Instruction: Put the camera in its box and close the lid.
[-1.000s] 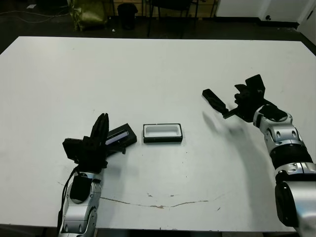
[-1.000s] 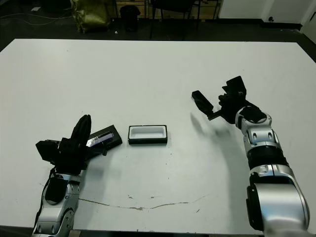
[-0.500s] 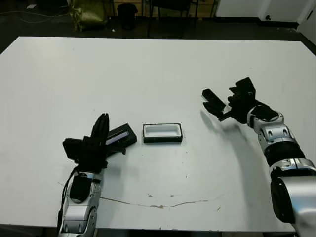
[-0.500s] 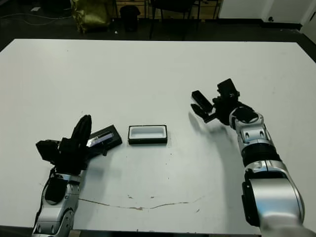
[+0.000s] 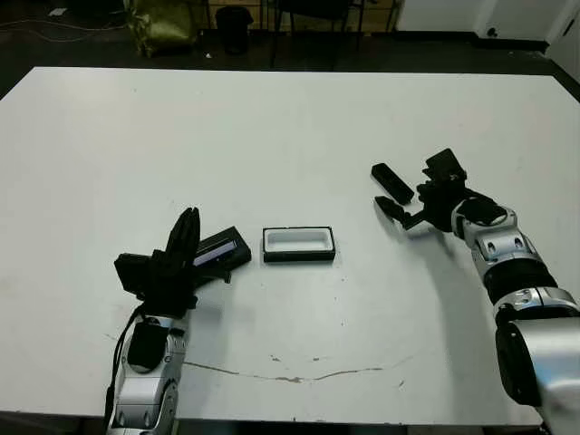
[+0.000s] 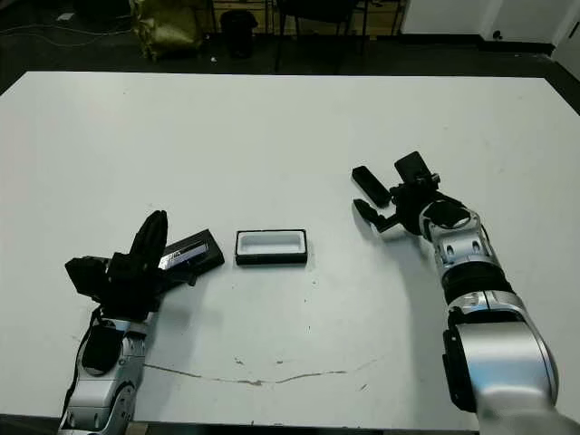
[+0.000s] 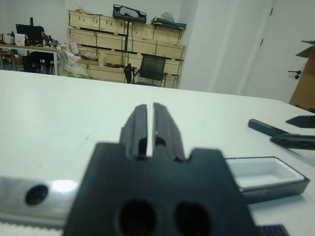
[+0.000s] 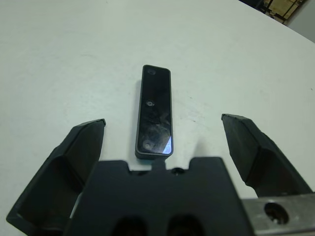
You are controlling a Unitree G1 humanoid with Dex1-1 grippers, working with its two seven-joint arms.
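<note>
Camera (image 8: 154,114) lies flat on the bench (image 5: 290,127), straight ahead of the right gripper (image 8: 167,133), whose fingers stand spread wide to either side of the bar's near end and grasp nothing. Judging by its slim, hard-edged shape, the bar should be light and rigid; its faintly shiny top looks slippery, so pinching across the two long sides near the middle seems the safest hold. Left of the camera, well apart from it, sits the box (image 5: 299,244), open with its white lining showing. Just left of the box lies the lid (image 5: 220,252), and over the lid's far end the left gripper (image 7: 146,128) is pressed together, holding nothing. Around the camera the bench is smooth, white and level. Past its far edge are crates (image 7: 123,46) and a chair (image 7: 150,69).
</note>
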